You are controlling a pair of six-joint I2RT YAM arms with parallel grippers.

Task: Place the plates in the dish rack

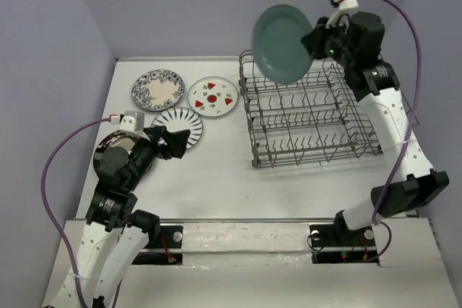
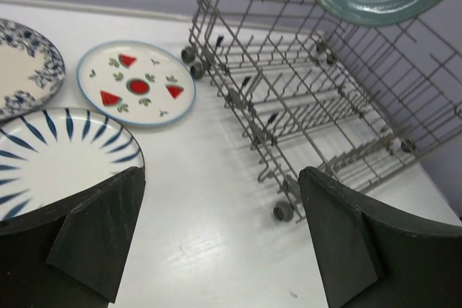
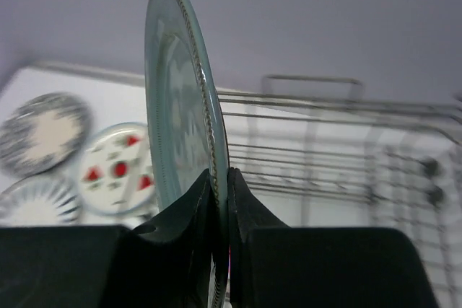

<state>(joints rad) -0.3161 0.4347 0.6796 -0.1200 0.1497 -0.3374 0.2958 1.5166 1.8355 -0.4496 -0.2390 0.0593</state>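
My right gripper is shut on the rim of the teal-grey plate and holds it on edge in the air above the far left corner of the wire dish rack. The plate shows edge-on in the right wrist view, pinched between the fingers. My left gripper is open and empty, high over the striped plate. The fruit plate and the floral plate lie flat left of the rack. The dark silver-rimmed plate lies partly under my left arm.
The rack has small wheels at its near corner. Purple walls close in the table at the back and both sides. A purple cable loops beside each arm.
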